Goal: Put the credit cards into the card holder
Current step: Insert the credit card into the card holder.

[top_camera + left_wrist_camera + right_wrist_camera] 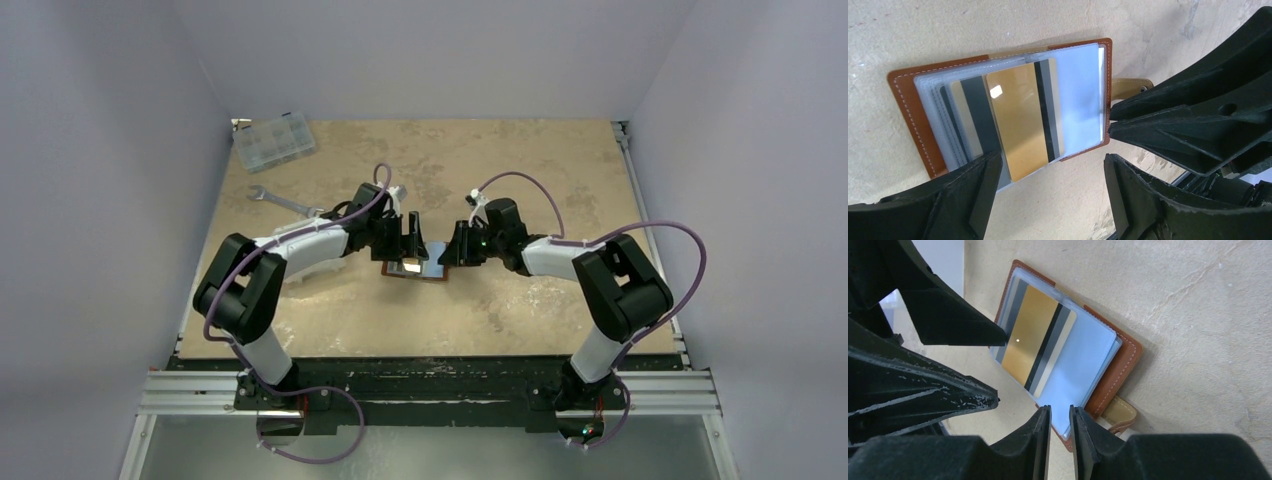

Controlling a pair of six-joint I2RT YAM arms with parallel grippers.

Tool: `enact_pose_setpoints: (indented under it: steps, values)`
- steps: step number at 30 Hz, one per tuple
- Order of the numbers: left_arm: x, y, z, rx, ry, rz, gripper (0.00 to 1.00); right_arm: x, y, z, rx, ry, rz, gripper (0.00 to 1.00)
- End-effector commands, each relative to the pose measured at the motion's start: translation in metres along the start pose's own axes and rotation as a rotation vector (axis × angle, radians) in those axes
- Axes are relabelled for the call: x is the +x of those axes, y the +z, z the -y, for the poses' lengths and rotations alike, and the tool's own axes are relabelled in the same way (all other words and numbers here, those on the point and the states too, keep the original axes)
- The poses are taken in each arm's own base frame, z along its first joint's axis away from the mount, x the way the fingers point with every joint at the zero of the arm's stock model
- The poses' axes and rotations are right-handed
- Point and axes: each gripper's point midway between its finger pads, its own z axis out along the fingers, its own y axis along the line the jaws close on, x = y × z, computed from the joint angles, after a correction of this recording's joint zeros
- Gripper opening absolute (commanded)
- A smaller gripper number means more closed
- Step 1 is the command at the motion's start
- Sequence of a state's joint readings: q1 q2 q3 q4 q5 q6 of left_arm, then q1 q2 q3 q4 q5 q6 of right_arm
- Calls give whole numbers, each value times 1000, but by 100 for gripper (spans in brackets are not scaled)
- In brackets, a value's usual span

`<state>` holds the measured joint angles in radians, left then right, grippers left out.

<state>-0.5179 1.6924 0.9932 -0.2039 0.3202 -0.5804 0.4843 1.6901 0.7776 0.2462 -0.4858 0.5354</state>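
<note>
**Inspector:** Overhead view. Report arm pose.

**Unit:** Both my arms reach inward over the table point(520, 170), forearms converging on its middle. My left gripper point(408, 243) and right gripper point(452, 250) face each other, noses tipped down. They are just above the card holder point(404, 268), which lies opened flat between them. A wrench point(282, 203) and a clear box point(272, 141) sit well apart, toward the far left corner.

**Inspector:** Left wrist view. Jaw state?

**Unit:** Released. My left fingers point(963, 200) stand wide apart with nothing gripped, and one overlaps the holder's near corner. The holder shows brown leather borders and clear sleeves point(930, 95). A gold card point(1020, 120) with a dark stripe lies across them; whether on top or inside a sleeve, I cannot tell. A light blue sleeve point(1078, 100) lies beside it. My right gripper's tips meet the holder's edge, next to its tab point(1129, 88).

**Inspector:** Right wrist view.

**Unit:** My right fingers point(1088, 450) point down at the tab-side corner. They are drawn almost together, with only a narrow slit between them and nothing visibly clamped. The blue sleeve's corner shows through that slit. Whether the tips press on the holder, I cannot tell. My left fingertips hang apart on the opposite side, one at the gold card's edge.
</note>
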Motion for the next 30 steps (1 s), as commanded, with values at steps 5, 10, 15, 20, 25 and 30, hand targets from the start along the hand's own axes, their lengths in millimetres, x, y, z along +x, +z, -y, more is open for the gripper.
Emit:
enact_pose_setpoints:
  steps: [5,10,15,20,25,30]
  values:
    - [4,16,4,25,-3,-27,80,-14,0,6,70,-1,43,29]
    - [6,20,18,79,-8,-40,79,-11,1,8,68,4,39,29]
    - [13,30,35,153,-20,-65,77,-11,2,5,48,12,38,29]
    - [11,32,41,174,-24,-56,77,-12,0,3,41,15,43,30]
    - [-6,18,40,140,17,-13,78,-11,0,2,37,19,38,30]
    - [-11,8,32,120,18,-3,78,-8,-4,-1,28,27,39,34]
